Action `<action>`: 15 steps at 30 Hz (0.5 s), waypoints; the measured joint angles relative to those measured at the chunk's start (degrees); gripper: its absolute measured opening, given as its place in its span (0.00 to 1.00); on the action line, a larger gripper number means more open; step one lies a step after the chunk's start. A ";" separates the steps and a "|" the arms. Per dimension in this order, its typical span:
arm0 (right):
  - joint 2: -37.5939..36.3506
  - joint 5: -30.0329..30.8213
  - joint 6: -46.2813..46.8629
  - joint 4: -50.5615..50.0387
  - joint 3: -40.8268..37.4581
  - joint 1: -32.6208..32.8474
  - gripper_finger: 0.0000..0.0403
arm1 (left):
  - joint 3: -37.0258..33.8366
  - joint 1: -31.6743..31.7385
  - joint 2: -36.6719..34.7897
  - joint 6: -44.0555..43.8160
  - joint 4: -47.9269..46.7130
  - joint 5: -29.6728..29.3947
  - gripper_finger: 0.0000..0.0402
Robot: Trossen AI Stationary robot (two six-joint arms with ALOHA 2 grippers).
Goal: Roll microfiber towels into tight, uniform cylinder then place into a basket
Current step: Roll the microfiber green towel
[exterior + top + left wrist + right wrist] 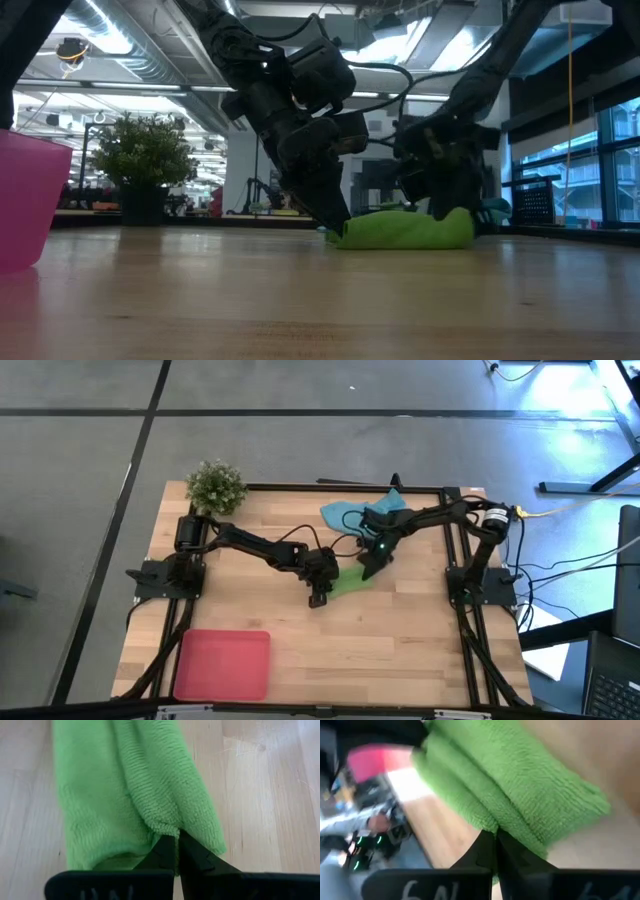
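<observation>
**A:** How far along are you with the towels?

**B:** I judge it's early. The green towel (350, 582) lies at the centre of the table (400, 650), bunched into a loose, thick roll, not yet a tight, even cylinder. My left gripper (176, 851) is closed at one end of it, its tips pinched together right at a fold of the cloth. My right gripper (495, 845) is closed at the other end in the same manner. Whether either one has cloth nipped between its tips, I can't tell.

**A:** And the blue one?

**B:** The blue towel (345, 513) lies crumpled and unrolled toward one o'clock from the green one, near the table's far edge, partly under my right arm. It's untouched as far as I can see.

**A:** Anything in the basket?

**B:** Nothing. The basket (224, 663) sits well apart, toward eight o'clock from the green towel, at the near left corner.

**A:** So what's left?

**B:** Finishing the green roll, carrying it to the basket, then doing all of it for the blue towel.

**A:** Count for me.

**B:** Two towels, one green and one blue; one basket; my two grippers; and one small plant (215, 485) at the far left corner, toward ten o'clock.
</observation>
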 joint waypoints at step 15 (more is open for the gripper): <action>-0.21 -5.41 10.72 -0.31 2.13 -1.71 0.01 | 0.00 0.04 -0.02 2.95 -0.15 -0.07 0.00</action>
